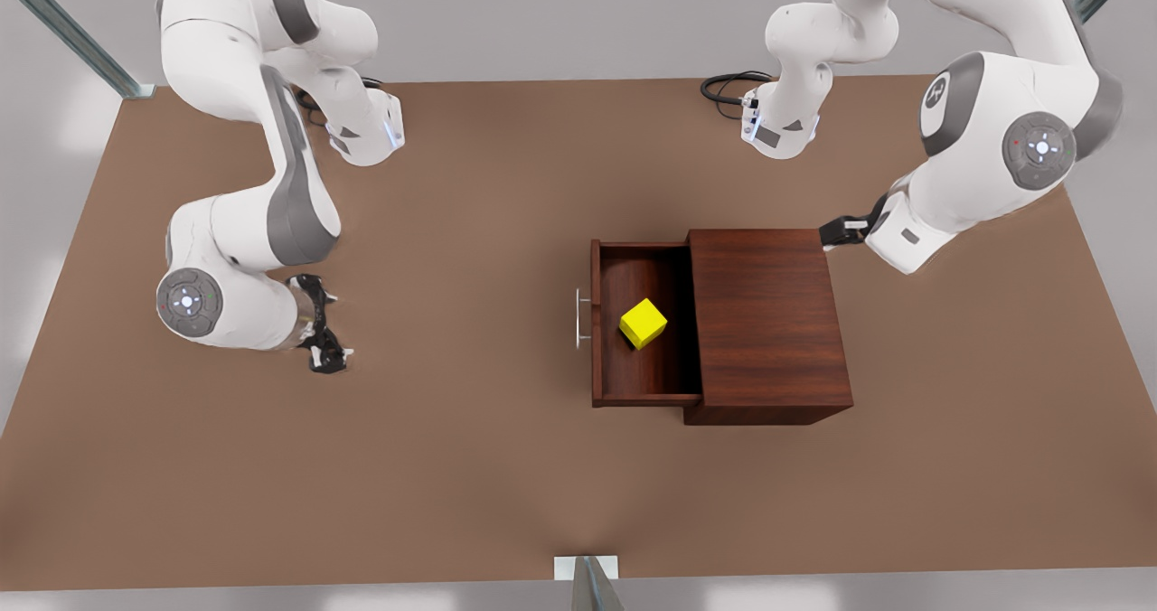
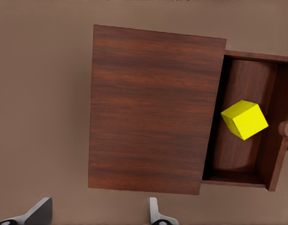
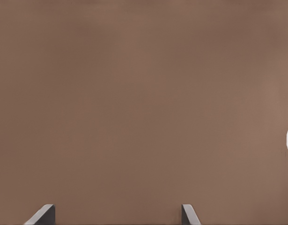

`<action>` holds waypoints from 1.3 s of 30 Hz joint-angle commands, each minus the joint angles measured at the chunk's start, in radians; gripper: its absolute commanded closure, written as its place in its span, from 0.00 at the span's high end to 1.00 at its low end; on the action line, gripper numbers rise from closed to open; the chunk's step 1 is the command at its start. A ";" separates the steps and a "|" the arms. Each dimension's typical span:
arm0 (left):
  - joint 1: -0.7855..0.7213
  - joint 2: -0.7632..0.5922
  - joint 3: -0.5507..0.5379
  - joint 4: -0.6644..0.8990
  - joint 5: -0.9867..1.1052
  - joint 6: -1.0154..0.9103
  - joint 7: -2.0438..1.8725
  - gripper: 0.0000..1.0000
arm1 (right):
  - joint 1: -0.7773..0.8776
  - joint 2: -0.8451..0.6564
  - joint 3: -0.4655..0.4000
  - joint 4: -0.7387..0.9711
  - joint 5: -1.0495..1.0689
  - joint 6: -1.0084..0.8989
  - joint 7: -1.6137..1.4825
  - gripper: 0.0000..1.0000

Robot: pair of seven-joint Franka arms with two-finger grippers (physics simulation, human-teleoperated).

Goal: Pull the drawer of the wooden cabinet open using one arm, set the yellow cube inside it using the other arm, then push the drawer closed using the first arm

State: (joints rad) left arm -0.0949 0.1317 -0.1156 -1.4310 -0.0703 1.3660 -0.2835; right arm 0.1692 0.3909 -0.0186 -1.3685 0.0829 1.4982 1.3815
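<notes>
On the brown bench [image 1: 470, 466] stands the cabinet [image 1: 768, 322], and it serves as the landmark for all else. Its drawer [image 1: 644, 385] is pulled out toward the front view's left, with the silver bar handle [image 1: 578, 318] on the front panel farthest from the cabinet body. Inside the drawer lies the cube [image 1: 643, 323], resting on the drawer floor, turned at an angle to the drawer walls, about midway between the front panel and the cabinet's open face, and touching neither side wall. In the left wrist view the same things appear: the cabinet [image 2: 153, 110] top, the open drawer [image 2: 237, 176] beyond it, and the cube [image 2: 245, 119] within. The left end effector [image 1: 836, 231] hangs just beside the cabinet's rear upper corner, on the side opposite the drawer; its fingers [image 2: 38, 212] are spread apart and grip nothing, with the cabinet between them and the cube. The right end effector [image 1: 318, 324] hovers low over bare bench well apart from the cabinet, off the handle side toward the front view's left; its fingers [image 3: 43, 214] are likewise spread wide and empty. The cube lies well apart from both end effectors, nearer the left one.
</notes>
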 commanded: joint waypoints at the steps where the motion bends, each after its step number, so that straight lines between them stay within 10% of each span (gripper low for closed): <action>1: -0.055 0.000 -0.016 0.017 -0.012 -0.050 -0.459 1.00 | 0.006 -0.085 -0.084 -0.157 -0.037 0.117 -1.317 1.00; 18: -0.651 0.147 -0.101 0.158 0.032 0.266 -2.110 1.00 | -0.017 -0.176 -0.150 -0.270 -0.114 0.099 -1.394 1.00; 39: -0.712 0.371 -0.038 0.189 0.147 0.565 -2.623 1.00 | -0.016 -0.175 -0.150 -0.268 -0.115 0.088 -1.395 1.00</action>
State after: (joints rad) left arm -0.8064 0.5035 -0.1533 -1.2418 0.0703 1.8868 -2.3679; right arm 0.1528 0.2173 -0.1683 -1.6383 -0.0317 1.5925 0.1466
